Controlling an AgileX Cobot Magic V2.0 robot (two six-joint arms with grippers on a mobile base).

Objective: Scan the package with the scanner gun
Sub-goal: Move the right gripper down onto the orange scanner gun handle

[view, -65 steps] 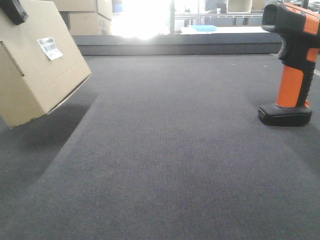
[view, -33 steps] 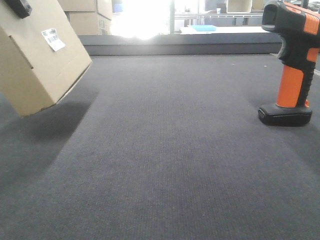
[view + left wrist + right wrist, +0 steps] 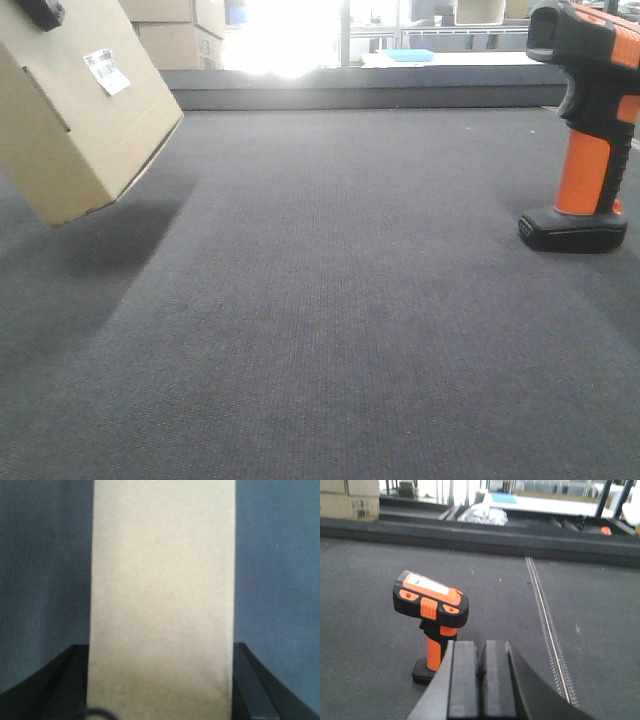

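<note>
The package (image 3: 75, 110), a plain tan box with a small white label (image 3: 107, 71) on its facing side, hangs tilted above the dark mat at the upper left. A black finger of my left gripper (image 3: 42, 12) shows on its top edge. In the left wrist view the package (image 3: 162, 580) fills the middle and my left gripper (image 3: 159, 647) is shut on it, a black finger (image 3: 67, 680) on each side. The scanner gun (image 3: 590, 130) stands upright on its base at the right. My right gripper (image 3: 480, 652) is shut and empty, just right of and in front of the scanner gun (image 3: 432, 610), apart from it.
A raised dark ledge (image 3: 350, 97) borders the mat's far side. Cardboard boxes (image 3: 175, 30) are stacked behind it at the left, and a blue tray (image 3: 408, 56) lies farther back. A pale ribbed seam (image 3: 547, 625) runs along the mat to the right of the scanner.
The package has risen a little with my left gripper. The scanner gun has stayed where it was.
</note>
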